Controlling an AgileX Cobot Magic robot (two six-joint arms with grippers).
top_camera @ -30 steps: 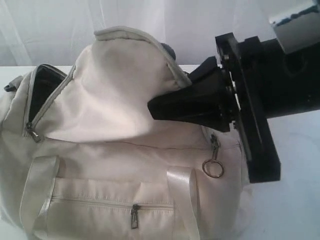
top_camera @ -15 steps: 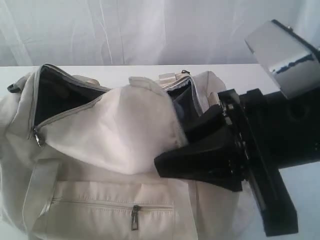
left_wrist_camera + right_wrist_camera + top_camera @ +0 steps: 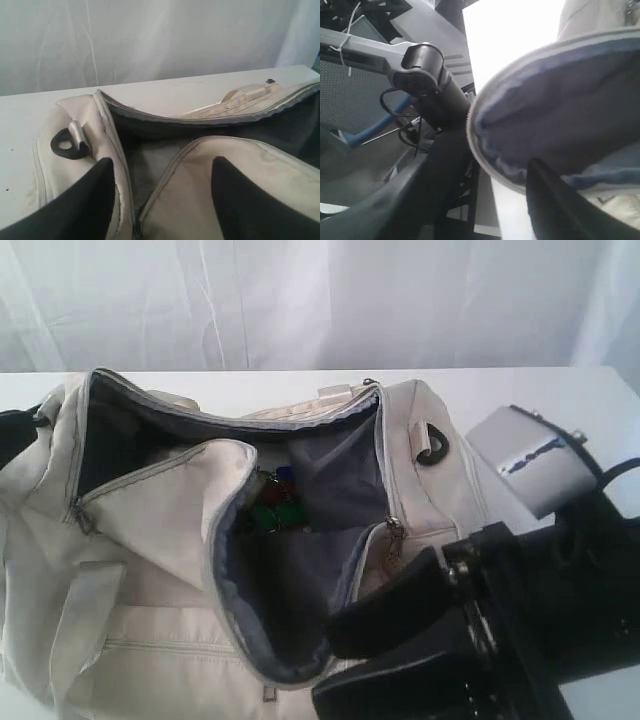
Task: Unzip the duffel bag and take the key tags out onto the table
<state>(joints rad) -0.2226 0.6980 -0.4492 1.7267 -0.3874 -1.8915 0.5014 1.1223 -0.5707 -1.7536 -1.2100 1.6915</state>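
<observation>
The cream duffel bag [image 3: 140, 640] lies unzipped on the white table [image 3: 520, 390]. Its top flap [image 3: 170, 510] is folded forward, grey lining showing. The coloured key tags [image 3: 272, 505] lie inside the opening. My right gripper [image 3: 327, 668] is open at the bag's front right. The flap's lined rim [image 3: 545, 100] hangs just above its fingers, with nothing clamped. My left gripper [image 3: 162, 162] is open over the bag's left end, one finger [image 3: 95, 200] on each side of the zipper's end [image 3: 145, 210], beside a black D-ring [image 3: 65, 145].
A second black D-ring [image 3: 435, 445] and a metal zipper pull [image 3: 393, 535] sit at the bag's right end. White curtain hangs behind the table. In the right wrist view, a dark arm joint [image 3: 420, 65] and frame stand beyond the table's edge.
My right gripper carried the flap down toward the bag's front, then opened and let it go. The bag's mouth now gapes and the key tags show. The left gripper has moved lower, still open.
</observation>
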